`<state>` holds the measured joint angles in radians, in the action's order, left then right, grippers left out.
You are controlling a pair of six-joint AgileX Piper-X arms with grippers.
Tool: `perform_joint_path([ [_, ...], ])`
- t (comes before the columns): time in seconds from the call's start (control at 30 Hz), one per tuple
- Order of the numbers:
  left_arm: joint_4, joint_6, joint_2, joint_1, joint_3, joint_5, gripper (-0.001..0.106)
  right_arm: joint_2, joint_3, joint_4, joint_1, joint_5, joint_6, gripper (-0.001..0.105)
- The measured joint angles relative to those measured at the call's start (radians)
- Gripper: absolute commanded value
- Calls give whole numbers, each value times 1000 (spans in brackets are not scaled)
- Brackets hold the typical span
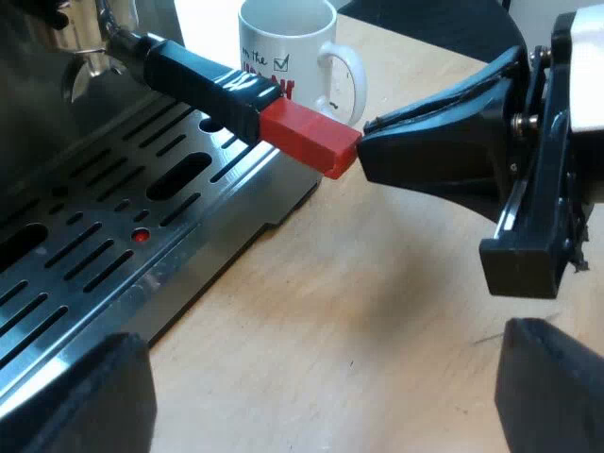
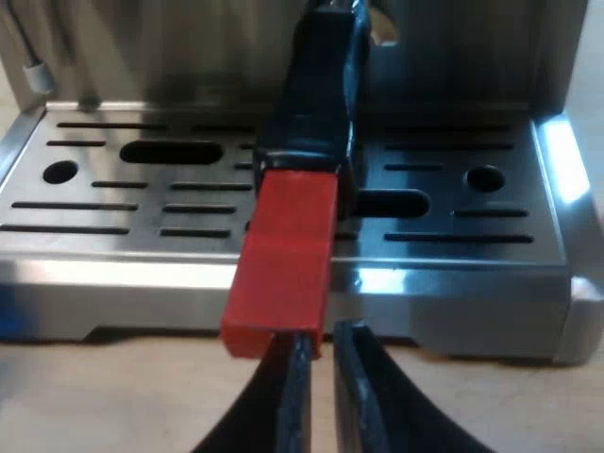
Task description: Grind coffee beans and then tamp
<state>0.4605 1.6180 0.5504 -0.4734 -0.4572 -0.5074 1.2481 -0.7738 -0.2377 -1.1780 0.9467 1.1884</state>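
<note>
Holder (image 2: 321,94) sits locked in the espresso machine's (image 2: 472,57) front, with its red end (image 2: 283,274) out over the drip tray (image 2: 113,198). Our right gripper (image 2: 321,340) is at that end, apparently touching, fingers nearly together and gripping nothing. Our left gripper (image 1: 326,377) is spread wide and empty. Risk: the narrow tips slip off on a sideways push. Pale wooden table (image 1: 396,321); mug (image 1: 283,47) near the handle.
</note>
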Motion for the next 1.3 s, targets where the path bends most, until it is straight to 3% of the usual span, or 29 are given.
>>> perform_joint_path([
  [0.43, 0, 0, 0, 0, 0, 0, 79, 0, 0, 11, 33, 99, 0, 9],
  [0.8, 0, 0, 0, 0, 0, 0, 79, 0, 0, 7, 34, 91, 29, 9],
  [1.03, 0, 0, 0, 0, 0, 0, 79, -90, 0, -88, 10, 77, 45, 10],
  [1.2, 0, 0, 0, 0, 0, 0, 79, -157, 0, -132, -25, 48, 45, 25],
  [1.23, 0, 0, 0, 0, 0, 0, 79, -170, 0, -147, -36, 45, 45, 35],
  [1.3, 0, 0, 0, 0, 0, 0, 79, -187, 0, -159, -49, 42, 45, 45],
])
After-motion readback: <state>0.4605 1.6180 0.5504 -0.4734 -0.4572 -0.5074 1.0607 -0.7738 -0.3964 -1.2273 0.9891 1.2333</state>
